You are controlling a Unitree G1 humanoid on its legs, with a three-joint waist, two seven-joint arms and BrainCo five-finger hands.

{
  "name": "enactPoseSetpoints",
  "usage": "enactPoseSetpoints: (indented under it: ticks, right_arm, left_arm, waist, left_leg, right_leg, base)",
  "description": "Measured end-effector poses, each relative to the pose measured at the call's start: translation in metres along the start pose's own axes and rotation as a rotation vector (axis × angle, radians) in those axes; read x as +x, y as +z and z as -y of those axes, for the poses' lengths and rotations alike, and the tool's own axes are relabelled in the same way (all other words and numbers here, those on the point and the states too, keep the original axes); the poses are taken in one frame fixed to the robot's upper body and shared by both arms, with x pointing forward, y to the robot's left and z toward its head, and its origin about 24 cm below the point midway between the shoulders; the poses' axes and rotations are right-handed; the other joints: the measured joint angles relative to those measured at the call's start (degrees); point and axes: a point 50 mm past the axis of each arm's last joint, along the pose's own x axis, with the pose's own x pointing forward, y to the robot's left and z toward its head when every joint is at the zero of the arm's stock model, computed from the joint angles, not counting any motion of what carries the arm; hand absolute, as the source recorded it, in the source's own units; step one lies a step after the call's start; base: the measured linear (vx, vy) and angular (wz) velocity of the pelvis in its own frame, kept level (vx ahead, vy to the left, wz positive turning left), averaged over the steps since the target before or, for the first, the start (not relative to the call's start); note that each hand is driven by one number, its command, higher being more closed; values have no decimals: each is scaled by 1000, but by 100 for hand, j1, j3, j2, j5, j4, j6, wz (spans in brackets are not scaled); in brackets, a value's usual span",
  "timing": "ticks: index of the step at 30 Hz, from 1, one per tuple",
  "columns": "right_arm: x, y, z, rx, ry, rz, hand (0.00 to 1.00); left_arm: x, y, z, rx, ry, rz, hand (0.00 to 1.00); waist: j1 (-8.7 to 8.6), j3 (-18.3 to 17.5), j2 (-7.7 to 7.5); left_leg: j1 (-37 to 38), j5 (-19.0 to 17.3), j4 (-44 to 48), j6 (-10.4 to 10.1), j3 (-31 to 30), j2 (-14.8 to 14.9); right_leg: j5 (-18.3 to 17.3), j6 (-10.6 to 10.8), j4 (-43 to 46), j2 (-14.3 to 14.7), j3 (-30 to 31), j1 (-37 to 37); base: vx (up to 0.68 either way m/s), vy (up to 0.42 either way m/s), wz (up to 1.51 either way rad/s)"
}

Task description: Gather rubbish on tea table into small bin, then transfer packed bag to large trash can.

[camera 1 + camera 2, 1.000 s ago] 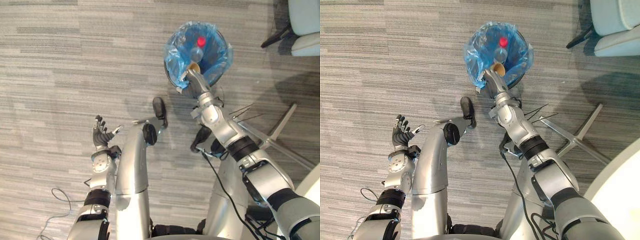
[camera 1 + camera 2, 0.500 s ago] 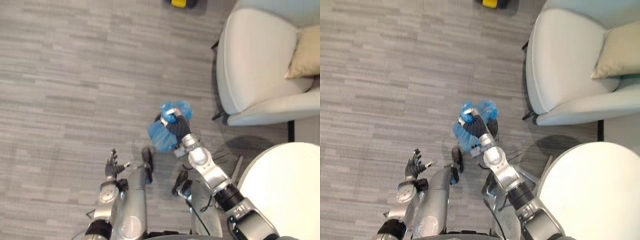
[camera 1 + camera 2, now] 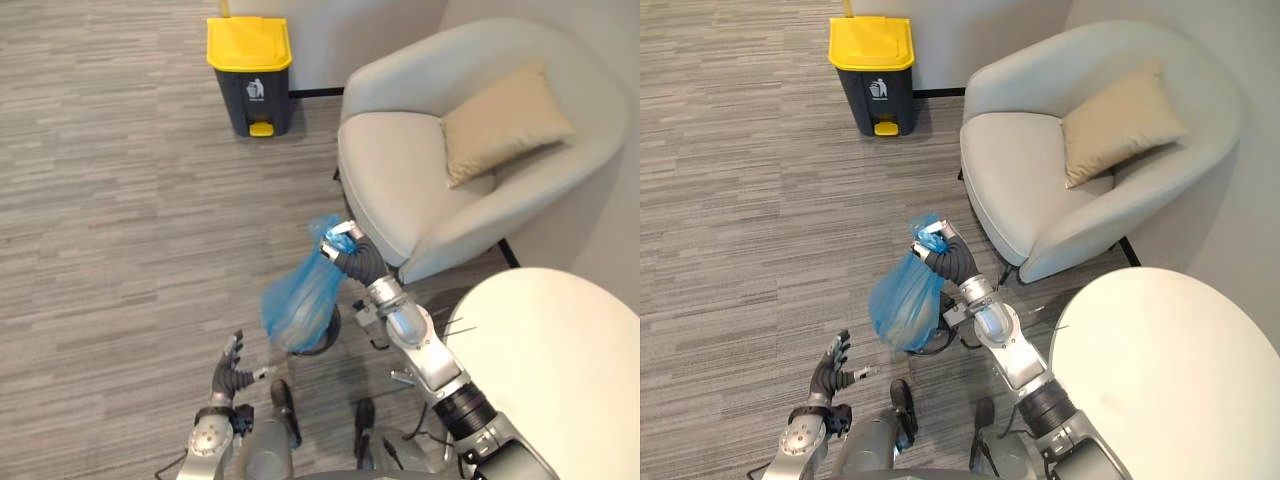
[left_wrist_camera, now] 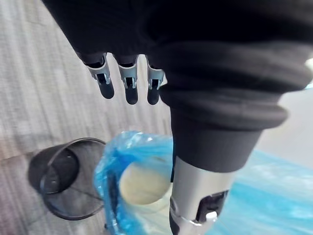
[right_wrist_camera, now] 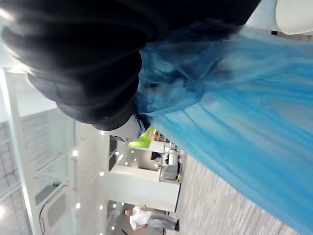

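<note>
I am clamping my right hand [image 3: 352,258] on the bulging blue plastic bag [image 3: 298,305] by its neck, left hand [image 3: 230,378] hanging, fingers spread.

blue plastic bag [image 3: 298,300] packed full, neck bunched in right hand [image 3: 348,250], hangs just over small black mesh bin [image 4: 63,183] standing upright on floor; large trash can [image 3: 250,75], dark grey, yellow lid closed, well apart by wall
</note>
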Motion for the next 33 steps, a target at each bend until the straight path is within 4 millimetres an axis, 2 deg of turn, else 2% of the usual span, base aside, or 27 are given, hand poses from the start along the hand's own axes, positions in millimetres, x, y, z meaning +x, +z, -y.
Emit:
enactPoseSetpoints:
  ticks: [1, 3, 4, 5, 6, 7, 8, 9, 10, 11, 12, 13, 14, 15, 17, 18, 19, 21, 22, 24, 26, 30, 33]
  right_arm:
    - [1, 1, 0, -7, 6, 6, 100]
    - [5, 6, 1, -27, 19, 29, 100]
    - [8, 8, 4, -48, 27, 40, 100]
    - [9, 9, 6, -61, 31, 46, 100]
    - [14, 14, 11, -93, 40, 66, 100]
    - [20, 21, 15, -123, 41, 92, 100]
    - [23, 23, 19, -145, 40, 101, 100]
    - [25, 26, 23, -166, 38, 107, 100]
    - [21, 19, 29, -190, 36, 68, 100]
    - [20, 16, 32, -203, 37, 46, 100]
    - [17, 12, 37, -220, 34, 19, 100]
    - [18, 13, 38, -225, 36, 22, 100]
    - [19, 14, 37, -217, 36, 26, 100]
    - [19, 14, 37, -218, 42, 24, 100]
    - [17, 12, 37, -230, 70, 14, 100]
    - [16, 12, 41, -244, 71, 9, 100]
    - [15, 13, 44, -249, 74, 8, 100]
    - [14, 16, 47, -255, 78, 16, 100]
    - [14, 16, 45, -247, 81, 18, 100]
    - [14, 14, 36, -216, 108, 18, 100]
    - [16, 21, 28, -200, 139, 50, 100]
    - [18, 49, 3, -126, 218, 182, 100]
    - [16, 48, -17, -78, 308, 181, 100]
  left_arm:
    - [0, 6, -3, -2, 11, 30, 0]
    - [1, 22, -10, -7, 34, 96, 0]
    - [2, 32, -11, -9, 32, 142, 0]
    - [2, 37, -11, -11, 33, 165, 0]
    - [0, 45, -11, -20, 31, 205, 0]
    - [0, 51, -9, -33, 28, 236, 0]
    - [0, 54, -8, -42, 27, 247, 0]
    - [0, 56, -3, -70, 25, 255, 0]
    - [-3, 57, 3, -86, 3, 261, 0]
    - [-3, 60, 6, -91, -10, 273, 0]
    - [-3, 67, 14, -91, -59, 301, 0]
    - [-3, 70, 17, -90, -79, 313, 0]
    - [-3, 72, 21, -80, -116, 323, 0]
    - [-2, 73, 22, -75, -133, 329, 0]
    - [2, 80, 24, -67, -151, 357, 0]
    - [8, 88, 28, -63, -167, 387, 0]
    - [12, 92, 32, -60, -184, 402, 0]
    - [23, 102, 47, -43, -252, 432, 0]
    - [25, 105, 50, -28, -266, 440, 0]
    - [27, 98, 58, 28, -301, 415, 0]
    - [26, 86, 64, 78, -332, 368, 0]
    - [25, 71, 72, 149, -368, 311, 0]
    - [27, 66, 84, 164, -409, 285, 0]
  waist:
    - [12, 18, 30]
    - [69, 1, 11]
    - [171, -25, -15]
    - [204, -47, 25]
    - [233, -157, 8]
    - [322, -205, 118]
    - [346, -218, 185]
    - [306, -201, 458]
    - [266, -207, 577]
    - [270, -213, 592]
    - [211, -250, 345]
    - [214, -236, 279]
    - [151, -233, 263]
    - [90, -248, 291]
    - [-50, -301, 379]
    - [-165, -330, 398]
    - [-232, -371, 439]
    - [-382, -481, 593]
    - [-390, -492, 581]
    - [-371, -557, 508]
    - [-367, -568, 501]
    - [-363, -741, 442]
    - [-363, -863, 402]
  left_leg:
    - [75, -1, -1, 4, -83, -85]
    - [42, 26, 0, 42, -236, -222]
    - [-13, 86, -43, 21, -242, -318]
    - [-91, 197, -76, 20, -256, -375]
    - [-304, 425, -169, 48, -309, -472]
    - [-519, 713, -394, 10, -323, -510]
    - [-611, 919, -532, -62, -352, -518]
    - [-695, 1275, -852, -224, -556, -452]
    - [-573, 1547, -1218, -586, -745, -413]
    - [-508, 1449, -1342, -730, -779, -399]
    - [-663, 659, -1003, -1029, -764, -519]
    - [-744, 558, -632, -841, -761, -532]
    - [-756, 319, 120, -486, -734, -483]
    - [-673, 221, 416, -415, -725, -412]
    - [-221, -210, 1158, -501, -724, -89]
    - [159, -434, 1166, -562, -719, 32]
    - [395, -442, 873, -630, -715, 47]
    - [971, -155, -580, -1106, -830, 17]
    - [1035, -72, -818, -1205, -838, 0]
    - [1196, 183, -1214, -1132, -834, -96]
    - [1320, 208, -1265, -1098, -835, -161]
    - [1395, 227, -1271, -1074, -794, -196]
    - [1466, 320, -1312, -1019, -777, -185]
  right_leg:
    - [-414, 73, 1031, -106, -99, 48]
    - [-753, 249, 1846, -126, -46, 301]
    - [-897, 301, 1886, -35, 36, 527]
    - [-973, 284, 1723, -4, 86, 645]
    - [-1357, 94, 1036, 53, 71, 857]
    - [-1612, -31, 364, 165, 55, 929]
    - [-1691, -75, 31, 230, 49, 936]
    - [-1648, -77, -201, 418, -22, 914]
    - [-1592, -144, -119, 574, -192, 886]
    - [-1540, -214, -49, 588, -255, 832]
    - [-1425, -387, -99, 320, -431, 737]
    - [-1418, -395, -143, 236, -449, 712]
    - [-1250, -424, -259, 137, -478, 714]
    - [-1163, -445, -310, 124, -482, 707]
    - [-980, -491, -453, 138, -547, 735]
    - [-901, -484, -549, 141, -628, 761]
    - [-826, -470, -639, 159, -737, 770]
    - [-611, -399, -942, 247, -1032, 758]
    - [-569, -378, -993, 261, -1061, 758]
    - [-363, -320, -1227, 263, -1054, 839]
    - [-237, -259, -1443, 242, -1032, 1037]
    - [31, -209, -1818, 269, -840, 1243]
    - [131, -265, -1911, 309, -793, 1331]
  base:
    - [-151, 32, 31]
    - [-152, -15, 57]
    - [-155, -43, 59]
    - [-175, -65, 52]
    - [-215, -78, 36]
    - [-233, -82, 27]
    - [-265, -80, 22]
    - [-321, -110, 43]
    - [-266, -93, 46]
    - [-329, -88, 67]
    - [-226, -57, 43]
    - [-286, -119, 46]
    - [-146, -114, 11]
    - [-174, -92, 6]
    - [-187, -3, 5]
    - [-128, 30, 33]
    - [-86, 45, 60]
    - [-61, 78, 69]
    - [-49, 98, 42]
    - [-17, 106, 9]
    - [0, 106, 2]
    - [-6, 79, -5]
    - [-23, 3, -5]
